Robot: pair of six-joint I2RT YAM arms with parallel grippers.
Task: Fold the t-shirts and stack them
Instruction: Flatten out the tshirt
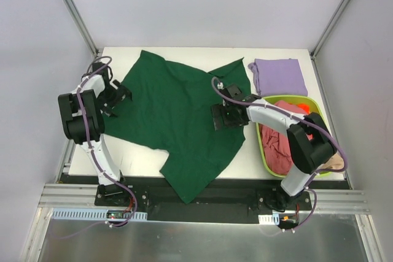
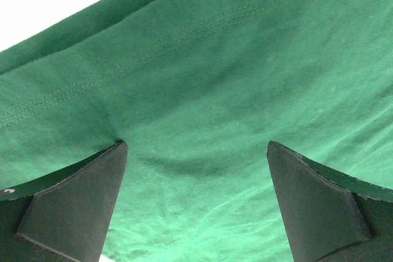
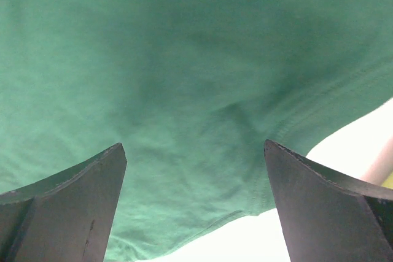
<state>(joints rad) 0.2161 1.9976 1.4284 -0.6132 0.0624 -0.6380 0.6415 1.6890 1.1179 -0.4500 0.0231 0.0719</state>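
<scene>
left claw (image 1: pixel 118 100) spread wide over green t-shirt (image 1: pixel 175 121), right claw (image 1: pixel 221 116) likewise

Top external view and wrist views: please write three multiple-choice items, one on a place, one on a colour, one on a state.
1. Where is the lilac t-shirt? A) on the table, beyond the basket B) inside the basket C) under the dark green t-shirt
2. What colour is the basket? A) blue B) lime green C) white
3. How are the right arm's fingers? A) shut on lilac cloth B) shut, empty C) open over the dark green t-shirt
Answers: 1 A, it lies far right; 2 B, its rim shows it; 3 C, the right wrist view shows them wide apart.
</scene>
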